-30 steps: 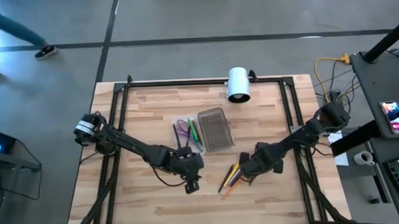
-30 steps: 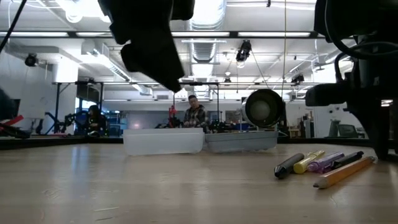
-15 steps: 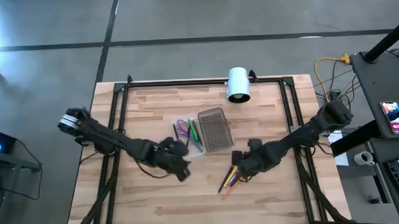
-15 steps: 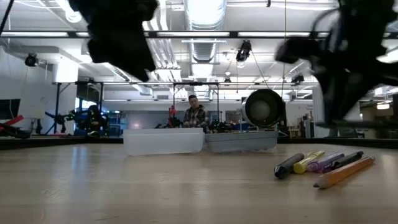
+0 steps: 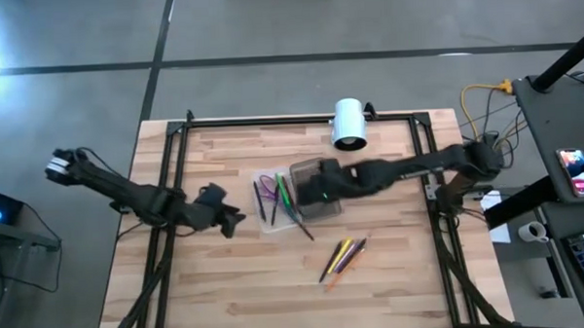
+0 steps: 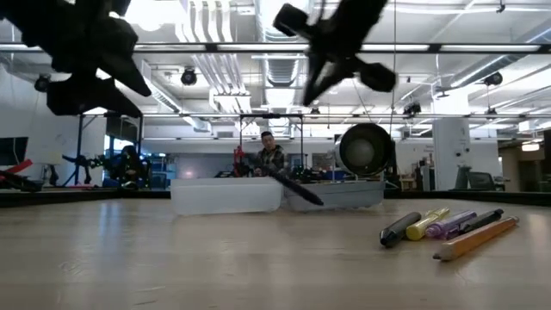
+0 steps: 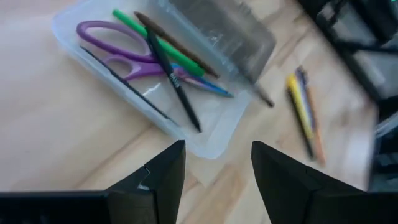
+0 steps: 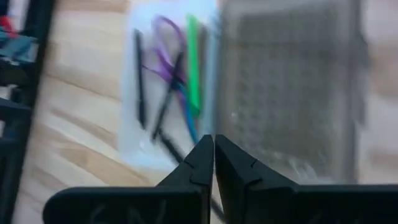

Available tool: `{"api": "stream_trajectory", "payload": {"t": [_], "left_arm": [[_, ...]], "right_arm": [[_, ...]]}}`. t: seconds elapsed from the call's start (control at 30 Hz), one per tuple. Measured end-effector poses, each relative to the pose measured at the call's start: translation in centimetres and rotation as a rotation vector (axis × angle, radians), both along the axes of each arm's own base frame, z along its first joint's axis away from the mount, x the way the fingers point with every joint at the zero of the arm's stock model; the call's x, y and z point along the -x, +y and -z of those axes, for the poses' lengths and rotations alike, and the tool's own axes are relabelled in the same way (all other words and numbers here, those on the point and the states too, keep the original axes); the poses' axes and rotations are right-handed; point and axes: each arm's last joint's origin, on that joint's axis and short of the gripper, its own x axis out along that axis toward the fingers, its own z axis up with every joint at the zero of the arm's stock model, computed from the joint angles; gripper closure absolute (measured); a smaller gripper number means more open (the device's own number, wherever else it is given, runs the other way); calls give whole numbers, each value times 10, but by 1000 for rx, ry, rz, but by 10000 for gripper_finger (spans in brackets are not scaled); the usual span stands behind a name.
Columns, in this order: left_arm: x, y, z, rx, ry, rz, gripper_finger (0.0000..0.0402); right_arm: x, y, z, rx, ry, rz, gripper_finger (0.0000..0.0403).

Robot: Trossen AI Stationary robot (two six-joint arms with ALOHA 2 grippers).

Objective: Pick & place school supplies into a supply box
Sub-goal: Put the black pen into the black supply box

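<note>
The supply box stands open mid-table: its clear tray holds purple scissors, a green pen and black pens, and the dotted lid lies beside it. One black pen leans over the tray's near end, its lower tip on the table. My right gripper hovers shut, high above the tray and lid. My left gripper is open, left of the tray, with nothing between its fingers. Several loose pens lie near the front right.
A white cylinder lies at the table's far edge, behind the box. Black frame rails run along the table's left and right sides. Bare wood lies in front of the box and along the near edge.
My right gripper has risen from the loose pens and swung toward the far left, over the box. A black pen that was not there before now leans at the tray's near end. My left gripper has drawn back toward the table's left edge, rolling as it went.
</note>
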Motion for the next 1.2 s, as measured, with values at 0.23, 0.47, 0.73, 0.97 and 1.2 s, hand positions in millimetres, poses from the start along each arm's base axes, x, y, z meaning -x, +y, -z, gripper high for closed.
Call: {"api": "stream_trajectory", "payload": {"t": [0.23, 0.47, 0.73, 0.97, 1.2], "left_arm": [[19, 7, 4, 53, -128, -5, 233], [24, 9, 15, 42, -108, 2, 233], [24, 9, 21, 28, -73, 5, 233], [24, 9, 22, 25, -65, 5, 233], [24, 9, 22, 33, -67, 0, 233]], "right_arm": [[-37, -33, 11, 10, 38, -69, 393], [-59, -16, 24, 55, 122, -248, 385], [-63, 82, 22, 185, 251, -915, 325], [-86, 133, 71, 253, 347, -1295, 245], [-118, 136, 87, 323, 350, -1377, 221]]}}
